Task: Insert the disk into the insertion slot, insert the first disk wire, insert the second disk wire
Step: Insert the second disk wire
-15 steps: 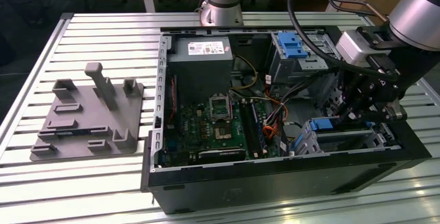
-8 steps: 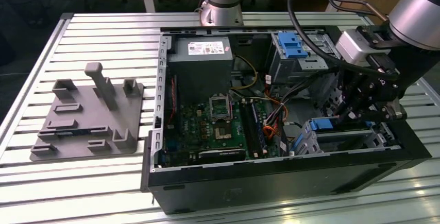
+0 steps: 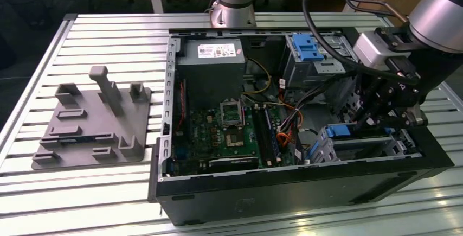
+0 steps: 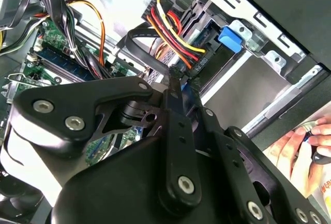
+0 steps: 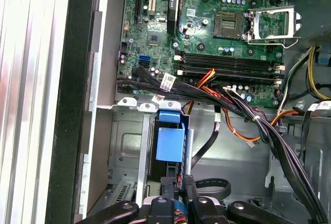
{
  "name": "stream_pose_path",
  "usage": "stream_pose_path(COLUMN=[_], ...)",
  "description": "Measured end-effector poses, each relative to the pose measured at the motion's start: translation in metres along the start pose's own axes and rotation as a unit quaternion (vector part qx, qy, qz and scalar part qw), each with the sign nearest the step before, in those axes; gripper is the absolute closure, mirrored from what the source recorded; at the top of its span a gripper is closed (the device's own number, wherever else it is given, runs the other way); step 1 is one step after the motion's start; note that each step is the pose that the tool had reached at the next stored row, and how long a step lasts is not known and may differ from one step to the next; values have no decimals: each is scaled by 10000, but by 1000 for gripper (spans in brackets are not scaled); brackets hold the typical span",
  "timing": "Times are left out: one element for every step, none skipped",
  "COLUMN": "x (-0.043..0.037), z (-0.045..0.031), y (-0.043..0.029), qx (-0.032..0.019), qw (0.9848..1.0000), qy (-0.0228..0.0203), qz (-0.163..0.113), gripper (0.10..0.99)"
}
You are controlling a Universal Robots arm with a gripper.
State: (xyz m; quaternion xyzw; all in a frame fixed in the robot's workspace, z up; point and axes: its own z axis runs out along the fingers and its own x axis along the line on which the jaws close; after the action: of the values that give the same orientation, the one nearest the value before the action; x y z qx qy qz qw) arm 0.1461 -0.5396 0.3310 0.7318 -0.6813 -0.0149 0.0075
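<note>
Low in the open computer case (image 3: 289, 182), at the corner on the exterior view's right, the gripper (image 3: 383, 121) hangs directly over the disk (image 3: 340, 131). Disk's blue carrier sits in the insertion slot (image 3: 376, 146), long axis running away from the fingertips in the first wrist view. Fingers (image 5: 170, 182) drawn close together, tips at the near edge of the blue carrier (image 5: 170, 144); whether they pinch anything, cannot tell. Bundled wires (image 5: 248, 115) cross just beside the bay, crowding the room. Motherboard (image 3: 231, 130) lies beyond. Case rests on a slatted metal table (image 3: 94, 192); grey fixture (image 3: 90, 130) stands well apart.
</note>
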Motion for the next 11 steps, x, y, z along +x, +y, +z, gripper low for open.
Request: stream_pose_path(x=[1,3,4,5,7,9,10,13,16,20,23], z=[2,5,5,6,7,8,10,11,12,14,16], y=[0,0,0,0,0,0,0,0,1,1,1], qx=[0,0,0,0,0,0,0,0,0,0,0], qw=[10000,10000,10000,10000,10000,10000,10000,10000,10000,10000,10000], qy=[-1,-2,-2,-1,-1,0,0,0,0,-1,0], qz=[0,0,0,0,0,0,0,0,0,0,0], gripper=[890,890,890,890,890,890,890,890,890,890,890])
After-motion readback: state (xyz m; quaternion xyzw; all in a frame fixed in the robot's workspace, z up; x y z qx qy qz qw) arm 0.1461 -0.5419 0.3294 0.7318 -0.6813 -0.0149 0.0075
